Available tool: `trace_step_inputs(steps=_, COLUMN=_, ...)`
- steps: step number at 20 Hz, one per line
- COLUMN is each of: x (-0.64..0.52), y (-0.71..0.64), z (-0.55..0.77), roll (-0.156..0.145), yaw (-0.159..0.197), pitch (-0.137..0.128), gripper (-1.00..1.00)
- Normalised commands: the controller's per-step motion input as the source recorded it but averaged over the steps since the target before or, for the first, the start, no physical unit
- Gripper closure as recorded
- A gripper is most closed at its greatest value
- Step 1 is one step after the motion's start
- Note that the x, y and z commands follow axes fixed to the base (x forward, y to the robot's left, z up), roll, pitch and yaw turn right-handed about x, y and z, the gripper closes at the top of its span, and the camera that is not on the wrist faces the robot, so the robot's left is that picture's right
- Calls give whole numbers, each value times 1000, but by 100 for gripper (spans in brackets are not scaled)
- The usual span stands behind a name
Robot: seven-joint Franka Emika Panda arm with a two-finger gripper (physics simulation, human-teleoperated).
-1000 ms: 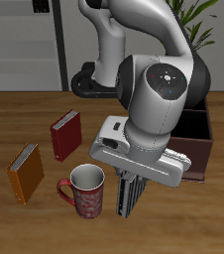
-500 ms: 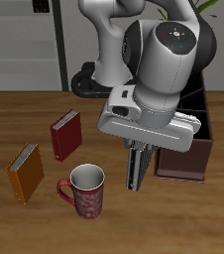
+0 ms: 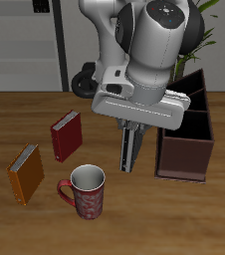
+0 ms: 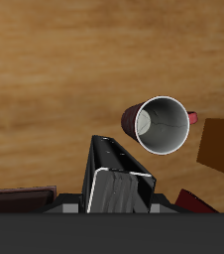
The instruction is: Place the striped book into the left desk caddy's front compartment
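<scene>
My gripper is shut on the striped book, which hangs upright below the fingers, lifted off the table. The book hangs between the mug and the left desk caddy, a dark maroon-brown open box whose near wall faces the table's front edge. The book is beside the caddy, not over it. In the wrist view the striped book is seen end-on in my grip, with a strip of the caddy at the picture's edge.
A dark red mug stands near the table's front edge, also in the wrist view. A plain red book and a plain orange book stand beyond the mug, away from the caddy. A plant stands behind the caddy.
My gripper has risen and moved back with the striped book, lifting it from beside the mug to higher above the table, a little nearer the caddy.
</scene>
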Motion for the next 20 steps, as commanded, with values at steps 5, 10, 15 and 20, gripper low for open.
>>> trace_step_inputs(steps=5, x=-430, y=-97, z=107, roll=18, yaw=52, pitch=-39, gripper=100)
trace_step_inputs(steps=10, x=-414, y=-90, z=-17, roll=3, yaw=70, pitch=-20, gripper=100)
trace_step_inputs(steps=15, x=-338, y=-52, z=45, roll=-2, yaw=40, pitch=-22, gripper=100)
trace_step_inputs(steps=20, x=-386, y=-76, z=35, roll=-57, yaw=-38, pitch=-7, gripper=100)
